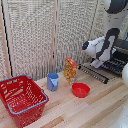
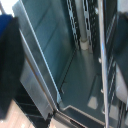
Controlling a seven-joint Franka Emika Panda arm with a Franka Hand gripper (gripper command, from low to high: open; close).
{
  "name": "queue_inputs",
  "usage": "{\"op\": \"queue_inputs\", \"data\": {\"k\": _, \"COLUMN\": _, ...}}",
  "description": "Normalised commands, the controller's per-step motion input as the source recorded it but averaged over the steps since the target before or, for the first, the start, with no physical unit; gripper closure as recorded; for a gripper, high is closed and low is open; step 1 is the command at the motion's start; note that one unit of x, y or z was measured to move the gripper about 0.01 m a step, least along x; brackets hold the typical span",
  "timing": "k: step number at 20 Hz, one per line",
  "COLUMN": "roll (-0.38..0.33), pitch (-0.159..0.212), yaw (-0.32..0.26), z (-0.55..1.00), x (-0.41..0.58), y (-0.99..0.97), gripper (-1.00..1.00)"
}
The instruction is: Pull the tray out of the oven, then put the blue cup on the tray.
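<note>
Two cameras: one wide on the table, one tight inside the oven.
The exterior view stands back and looks across the wooden table (image 1: 75,107) toward a slatted screen (image 1: 45,35), catching the arm (image 1: 102,47) at the oven (image 1: 120,60) on the exterior view's right. The wrist view sits very close, staring into the oven (image 2: 75,65) cavity at its metal walls. Both views share the oven, the gripper and a bit of the table.

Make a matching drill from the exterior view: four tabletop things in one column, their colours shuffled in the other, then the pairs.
Things:
1. basket
2. cup
3. bowl
4. carton

Colours:
A. light blue
B. red, round and shallow
C. orange and yellow
D. red with a blue rim

Pairs: 1-D, 2-A, 3-B, 4-C
</note>
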Motion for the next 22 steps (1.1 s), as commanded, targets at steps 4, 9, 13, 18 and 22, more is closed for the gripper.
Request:
{"op": "queue_inputs", "data": {"k": 4, "roll": 0.000, "pitch": 0.003, "yaw": -0.019, "z": 0.07, "x": -0.009, "y": 0.00, "gripper": 1.00}}
{"op": "queue_inputs", "data": {"k": 9, "roll": 0.011, "pitch": 0.017, "yaw": -0.017, "z": -0.05, "x": 0.002, "y": 0.20, "gripper": 1.00}}
{"op": "queue_inputs", "data": {"k": 13, "roll": -0.037, "pitch": 0.016, "yaw": -0.076, "z": -0.02, "x": -0.009, "y": 0.20, "gripper": 1.00}}
{"op": "queue_inputs", "data": {"k": 18, "roll": -0.004, "pitch": -0.004, "yaw": -0.028, "z": 0.15, "x": -0.059, "y": 0.60, "gripper": 1.00}}
{"op": "queue_inputs", "data": {"k": 22, "roll": 0.000, "pitch": 0.000, "yaw": -0.003, "z": 0.05, "x": 0.000, "y": 0.84, "gripper": 1.00}}
